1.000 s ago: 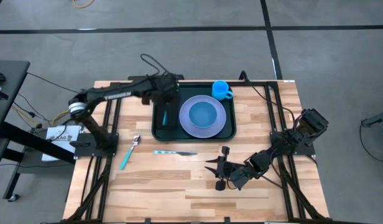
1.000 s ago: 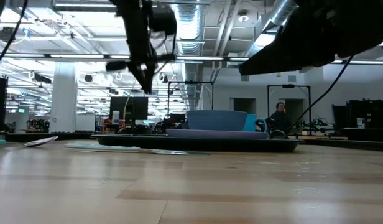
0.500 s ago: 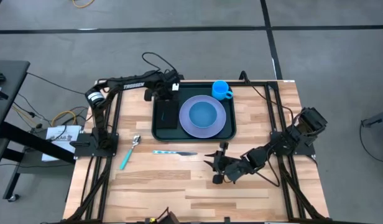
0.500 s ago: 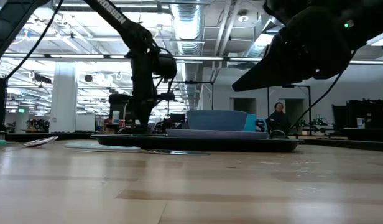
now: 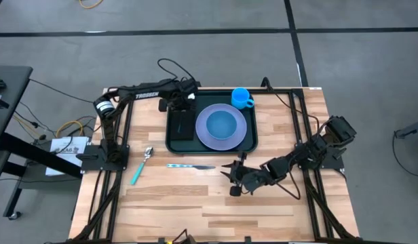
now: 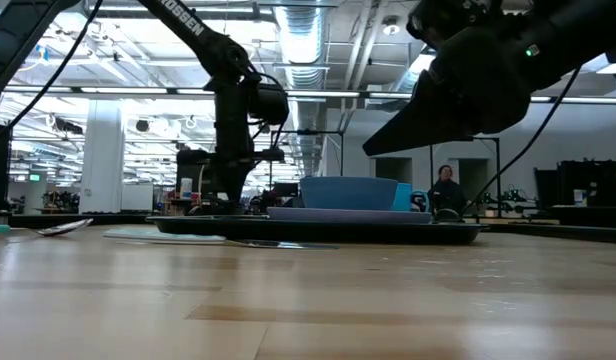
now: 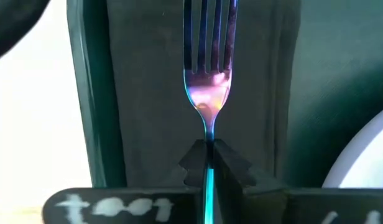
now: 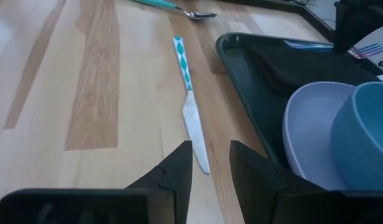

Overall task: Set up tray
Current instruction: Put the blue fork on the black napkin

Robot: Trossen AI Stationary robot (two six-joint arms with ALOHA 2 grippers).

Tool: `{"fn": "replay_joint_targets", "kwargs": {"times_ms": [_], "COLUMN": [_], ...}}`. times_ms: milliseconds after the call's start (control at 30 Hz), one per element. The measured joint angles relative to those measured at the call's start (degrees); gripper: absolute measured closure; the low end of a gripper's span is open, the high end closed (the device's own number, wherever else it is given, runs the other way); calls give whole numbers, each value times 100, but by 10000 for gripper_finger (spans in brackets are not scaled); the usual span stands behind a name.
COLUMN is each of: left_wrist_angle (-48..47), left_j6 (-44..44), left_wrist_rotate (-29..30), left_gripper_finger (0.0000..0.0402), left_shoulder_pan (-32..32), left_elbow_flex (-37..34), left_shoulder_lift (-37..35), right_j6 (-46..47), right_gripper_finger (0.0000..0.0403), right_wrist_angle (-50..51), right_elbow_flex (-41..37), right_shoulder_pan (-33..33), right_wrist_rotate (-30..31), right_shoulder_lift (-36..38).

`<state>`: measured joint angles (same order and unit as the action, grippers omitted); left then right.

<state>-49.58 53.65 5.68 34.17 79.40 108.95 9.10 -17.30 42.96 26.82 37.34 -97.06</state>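
Pinched tight on a fork (image 7: pixel 208 74), the left gripper (image 7: pixel 208 163) hangs low over the tray (image 5: pixel 172 144), the fork's tines pointing straight ahead along a dark napkin (image 7: pixel 148 81). Right gripper (image 8: pixel 211 163), fingers narrowly parted, is nearer the knife (image 8: pixel 191 113), which lies just ahead, lengthwise in line with the gap, beside the tray.

Wooden plank worktop (image 5: pixel 195 200) seen from above. Directly on it lie the dark green tray (image 5: pixel 253 144) toward the far edge, with a blue cup (image 5: pixel 241 97) in the tray's far right corner, and a knife (image 5: pixel 190 166) and spoon (image 5: pixel 142 165) nearer, left of centre.
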Motion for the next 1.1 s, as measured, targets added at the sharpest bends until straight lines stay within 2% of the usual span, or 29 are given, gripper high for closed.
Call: {"fn": "replay_joint_targets", "kwargs": {"times_ms": [167,367,1100], "left_wrist_angle": [-94,284,253], "left_j6": [-9,0,142], "left_wrist_rotate": [113,17,212], "left_gripper_finger": [401,401,401], "left_shoulder_pan": [-9,-50,-332], "left_elbow_flex": [-1,-266,-278], "left_shoulder_lift": [0,-7,-7], "right_j6": [-13,-57,-57], "right_gripper_finger": [303,303,303], "right_wrist_angle": [-67,-140,-210], "right_elbow_flex": [-2,-2,-2], "right_shoulder_pan": [-10,-10,-10], "right_wrist_rotate": [-2,-7,-214], "right_shoulder_lift": [0,0,0]}}
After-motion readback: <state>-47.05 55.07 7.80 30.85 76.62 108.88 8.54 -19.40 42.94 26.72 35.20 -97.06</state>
